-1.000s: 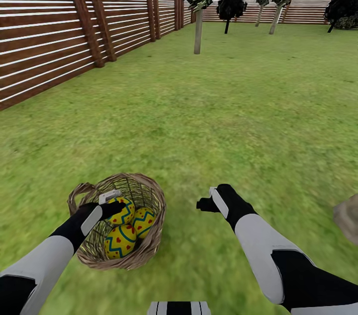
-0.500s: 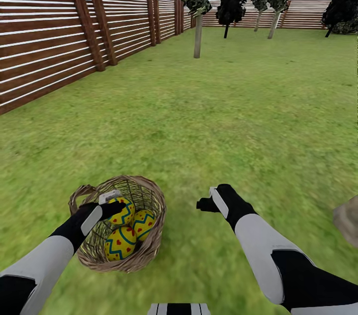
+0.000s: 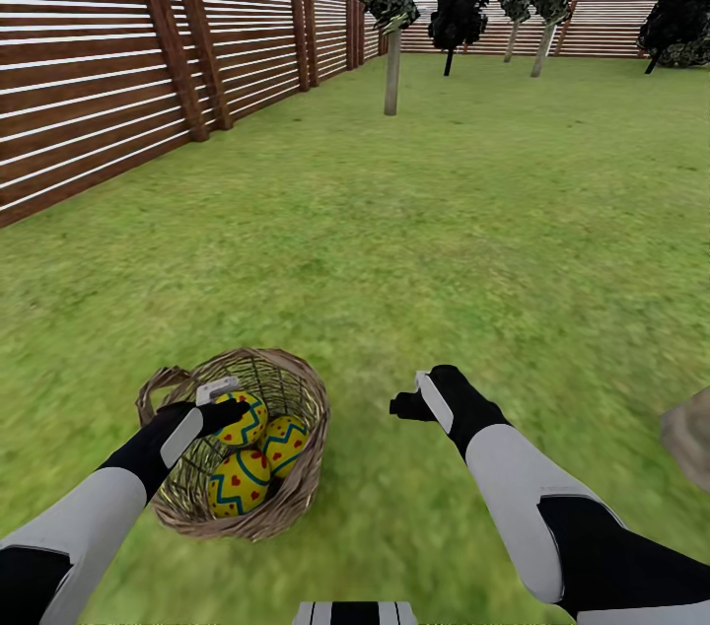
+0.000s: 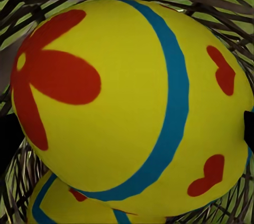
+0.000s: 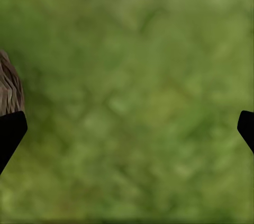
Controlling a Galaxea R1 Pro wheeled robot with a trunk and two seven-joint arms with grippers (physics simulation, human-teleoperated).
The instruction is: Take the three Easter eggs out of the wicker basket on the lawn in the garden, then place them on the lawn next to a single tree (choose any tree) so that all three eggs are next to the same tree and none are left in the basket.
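Left gripper (image 3: 233, 405) is down inside the wicker basket (image 3: 296, 497) on the lawn (image 3: 444, 241), jaws spread around the top Easter egg (image 3: 247, 418), not visibly clamped. All three eggs sit in the basket, the other two (image 3: 237, 482) (image 3: 286, 441) just beside it. Right gripper (image 3: 404, 403) hovers over bare grass, jaws released. A tree (image 3: 392, 73) stands well off by the fence (image 3: 118, 83).

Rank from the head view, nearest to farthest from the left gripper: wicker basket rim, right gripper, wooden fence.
1. wicker basket rim: the left gripper is inside it, at an egg.
2. right gripper: to its right, over lawn.
3. wooden fence: far ahead, left side.
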